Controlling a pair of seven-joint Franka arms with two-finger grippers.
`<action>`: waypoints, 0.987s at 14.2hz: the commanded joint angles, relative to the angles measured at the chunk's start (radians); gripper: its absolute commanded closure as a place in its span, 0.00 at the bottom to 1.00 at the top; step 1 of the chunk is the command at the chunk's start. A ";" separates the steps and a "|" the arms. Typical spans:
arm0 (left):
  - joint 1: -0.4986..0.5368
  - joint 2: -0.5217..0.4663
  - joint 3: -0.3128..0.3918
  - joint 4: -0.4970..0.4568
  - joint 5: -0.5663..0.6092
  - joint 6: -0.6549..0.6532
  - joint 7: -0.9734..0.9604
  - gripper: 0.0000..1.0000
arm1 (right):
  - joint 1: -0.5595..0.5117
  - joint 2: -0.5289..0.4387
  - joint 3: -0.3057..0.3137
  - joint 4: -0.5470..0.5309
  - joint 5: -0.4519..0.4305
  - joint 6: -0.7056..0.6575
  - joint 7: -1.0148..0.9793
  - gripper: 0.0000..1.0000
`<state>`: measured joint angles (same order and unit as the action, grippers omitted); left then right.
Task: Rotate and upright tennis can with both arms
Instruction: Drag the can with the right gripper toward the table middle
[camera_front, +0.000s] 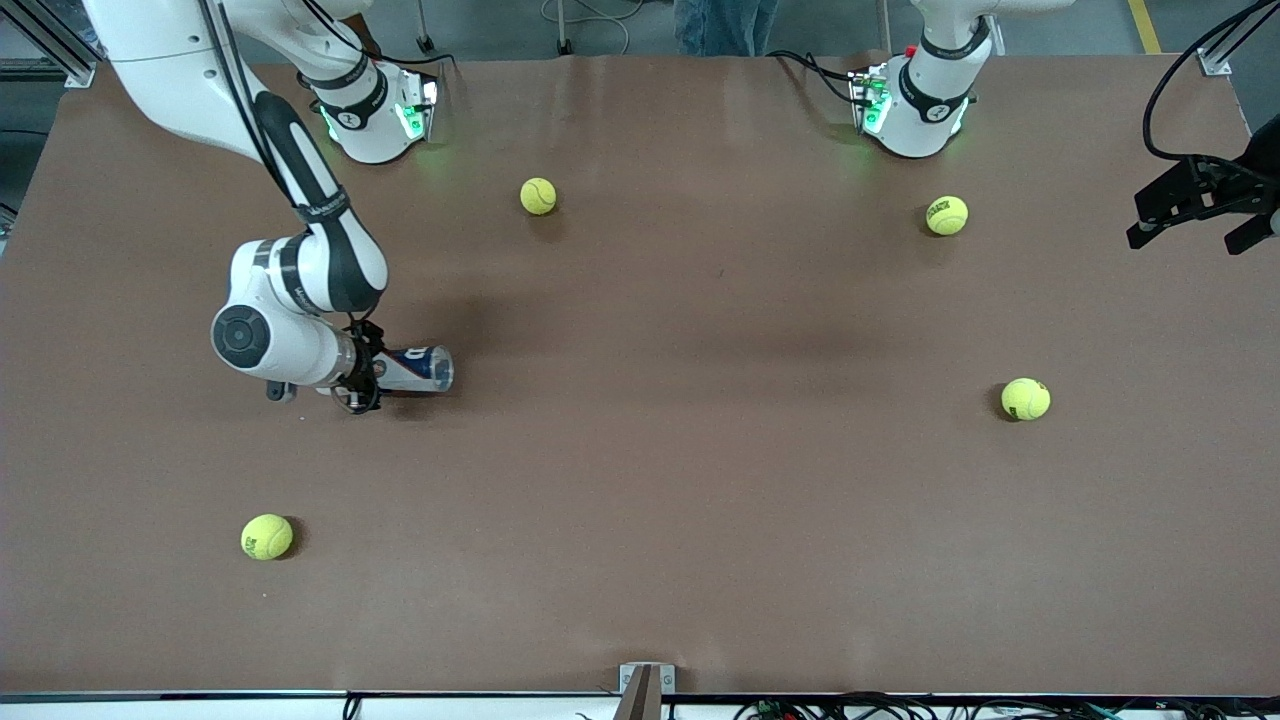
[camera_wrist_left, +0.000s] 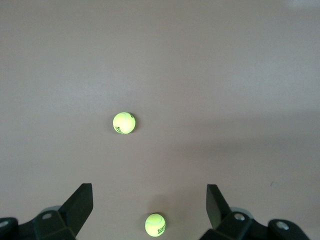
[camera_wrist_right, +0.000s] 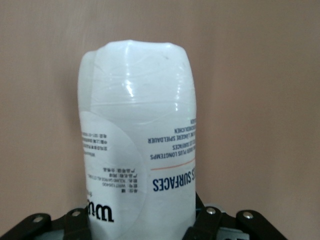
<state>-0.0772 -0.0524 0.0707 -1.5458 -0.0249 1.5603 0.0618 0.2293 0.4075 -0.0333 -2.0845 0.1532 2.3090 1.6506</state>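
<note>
Tennis can aside for a sec, biggest thing here is the brown table (camera_front: 700, 480); it fills nearly the whole front view and both wrist views look down on it.

Next the right arm (camera_front: 300, 200); it comes from its green-lit base and bends down low toward its own end of the table, gripper pointing almost straight down at the surface; the left arm (camera_front: 935, 90) shows little more than its base, it's just waiting.

So the tennis can (camera_front: 418, 368) lies on its side on the table at the right arm's end, roughly mid-depth, its free end pointing toward the table's middle; in the right wrist view the white label with navy print runs straight out from the camera.

The right gripper (camera_front: 365, 378) sits at the can's other end, fingers clamped on the can, one on each side of it.

The left gripper (camera_front: 1195, 215) hangs up in the air over the left arm's end of the table, fingers (camera_wrist_left: 80, 205) spread wide apart with nothing between them.

Smallest stuff: four tennis balls scattered well apart; one near the right base (camera_front: 538, 196), one near the left base (camera_front: 946, 215), one at the left arm's end, lower down (camera_front: 1025, 399), and one nearest the front camera (camera_front: 267, 537).
</note>
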 joint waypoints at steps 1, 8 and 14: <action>0.001 -0.003 -0.002 0.006 0.000 0.001 -0.002 0.00 | 0.096 0.001 -0.002 0.038 0.025 -0.008 0.061 0.38; 0.001 -0.003 -0.002 0.006 0.000 0.001 -0.002 0.00 | 0.350 0.057 -0.003 0.248 0.022 -0.016 0.123 0.38; 0.002 -0.003 -0.002 0.006 0.000 0.001 0.000 0.00 | 0.505 0.229 -0.013 0.512 -0.033 -0.057 0.277 0.38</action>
<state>-0.0772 -0.0524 0.0706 -1.5458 -0.0249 1.5602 0.0618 0.6930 0.5368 -0.0285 -1.7153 0.1524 2.2941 1.8459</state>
